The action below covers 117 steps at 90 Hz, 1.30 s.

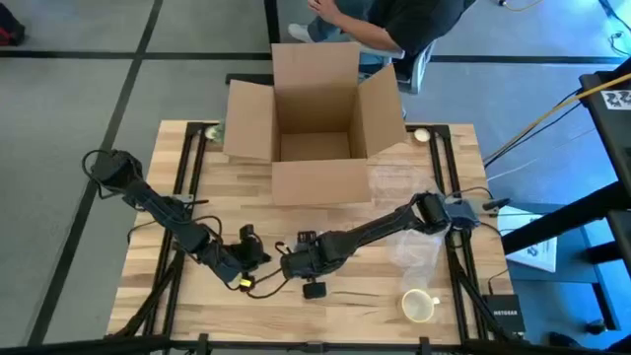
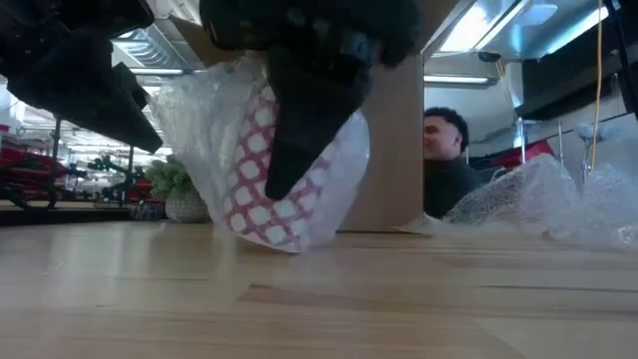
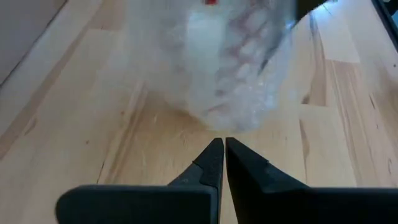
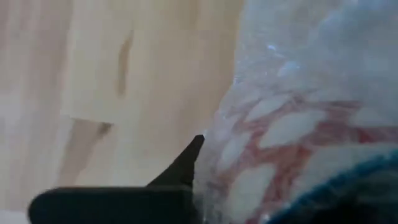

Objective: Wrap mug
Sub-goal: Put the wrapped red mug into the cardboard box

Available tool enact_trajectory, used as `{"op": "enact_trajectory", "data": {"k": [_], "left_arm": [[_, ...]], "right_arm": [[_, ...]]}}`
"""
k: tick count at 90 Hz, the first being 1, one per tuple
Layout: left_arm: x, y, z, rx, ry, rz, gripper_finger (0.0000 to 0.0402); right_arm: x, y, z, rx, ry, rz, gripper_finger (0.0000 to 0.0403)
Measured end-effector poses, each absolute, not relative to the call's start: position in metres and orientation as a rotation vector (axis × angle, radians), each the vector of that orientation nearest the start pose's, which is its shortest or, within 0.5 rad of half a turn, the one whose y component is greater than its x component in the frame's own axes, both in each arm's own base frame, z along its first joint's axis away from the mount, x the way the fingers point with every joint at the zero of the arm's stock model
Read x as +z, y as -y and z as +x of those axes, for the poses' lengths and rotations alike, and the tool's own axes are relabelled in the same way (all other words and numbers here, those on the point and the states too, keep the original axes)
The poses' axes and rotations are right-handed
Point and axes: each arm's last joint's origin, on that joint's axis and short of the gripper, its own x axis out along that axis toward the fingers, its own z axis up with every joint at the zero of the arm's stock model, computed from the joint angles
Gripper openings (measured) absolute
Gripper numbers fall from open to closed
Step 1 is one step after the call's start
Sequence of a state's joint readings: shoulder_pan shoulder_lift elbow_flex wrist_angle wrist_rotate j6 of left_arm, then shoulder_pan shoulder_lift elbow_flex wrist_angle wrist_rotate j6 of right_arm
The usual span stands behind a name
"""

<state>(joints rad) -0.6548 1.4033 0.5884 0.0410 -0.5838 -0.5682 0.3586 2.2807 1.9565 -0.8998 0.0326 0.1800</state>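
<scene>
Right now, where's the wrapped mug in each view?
High: hidden between the two hands near the front edge, not clearly seen.
Low: wrapped mug centre-left, resting on the table.
Left wrist: top centre, beyond the shut left hand.
Right wrist: fills the right side.
Shared landmark: the table.

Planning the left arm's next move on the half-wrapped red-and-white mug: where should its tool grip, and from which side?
Probably the loose bubble wrap bunched on the wrapped mug, coming level across the table from the left tool's own side. The right tool already holds the bundle from above, so the top is taken, and the wrap's slack folds suit a pinch better than the rounded body.
</scene>
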Motion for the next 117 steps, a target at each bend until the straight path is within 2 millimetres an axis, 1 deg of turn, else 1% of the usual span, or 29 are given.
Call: {"op": "enact_trajectory", "data": {"k": [5,17,26,30,34,37,45,52,61,66,72,82,90,104,112,117], "left_arm": [[0.163,0.142,0.211,0.111,-0.617,-0.102,0.0],[0.162,0.143,0.21,0.106,-0.618,-0.099,0.0],[0.163,0.143,0.21,0.102,-0.618,-0.094,0.0],[0.163,0.143,0.21,0.102,-0.618,-0.092,0.0],[0.163,0.143,0.21,0.104,-0.619,-0.094,0.0],[0.163,0.143,0.21,0.104,-0.618,-0.096,0.0],[0.163,0.144,0.209,0.1,-0.618,-0.094,0.0],[0.163,0.144,0.209,0.099,-0.617,-0.092,0.0],[0.163,0.144,0.209,0.1,-0.617,-0.087,0.0],[0.162,0.144,0.209,0.103,-0.619,-0.084,0.0],[0.162,0.144,0.209,0.102,-0.618,-0.084,0.0],[0.162,0.144,0.209,0.102,-0.619,-0.084,0.0],[0.162,0.144,0.209,0.101,-0.619,-0.084,0.0],[0.162,0.144,0.209,0.101,-0.619,-0.084,0.0],[0.162,0.144,0.209,0.101,-0.619,-0.083,0.0],[0.162,0.144,0.209,0.101,-0.62,-0.082,0.0]], "right_arm": [[0.209,-0.173,0.445,0.193,-1.201,-0.078,0.0026],[0.263,-0.185,0.437,0.227,-1.14,-0.084,0.0026],[0.301,-0.188,0.431,0.212,-1.085,-0.103,0.0026],[0.314,-0.187,0.43,0.192,-1.042,-0.109,0.0026],[0.328,-0.184,0.425,0.174,-0.971,-0.11,0.0026],[0.335,-0.18,0.421,0.157,-0.947,-0.119,0.0026],[0.361,-0.168,0.41,0.086,-0.865,-0.15,0.0026],[0.382,-0.153,0.405,0.021,-0.787,-0.191,0.0026],[0.402,-0.134,0.405,-0.033,-0.688,-0.221,0.0026],[0.41,-0.12,0.407,-0.065,-0.649,-0.233,0.0026],[0.422,-0.099,0.407,-0.103,-0.602,-0.23,0.0026],[0.432,-0.049,0.411,-0.228,-0.574,-0.197,0.0026],[0.43,-0.005,0.414,-0.334,-0.597,-0.165,0.0026],[0.425,0.067,0.415,-0.455,-0.6,-0.055,0.0026],[0.416,0.104,0.414,-0.49,-0.621,0.034,0.0025],[0.405,0.123,0.415,-0.509,-0.654,0.087,0.0025]]}}
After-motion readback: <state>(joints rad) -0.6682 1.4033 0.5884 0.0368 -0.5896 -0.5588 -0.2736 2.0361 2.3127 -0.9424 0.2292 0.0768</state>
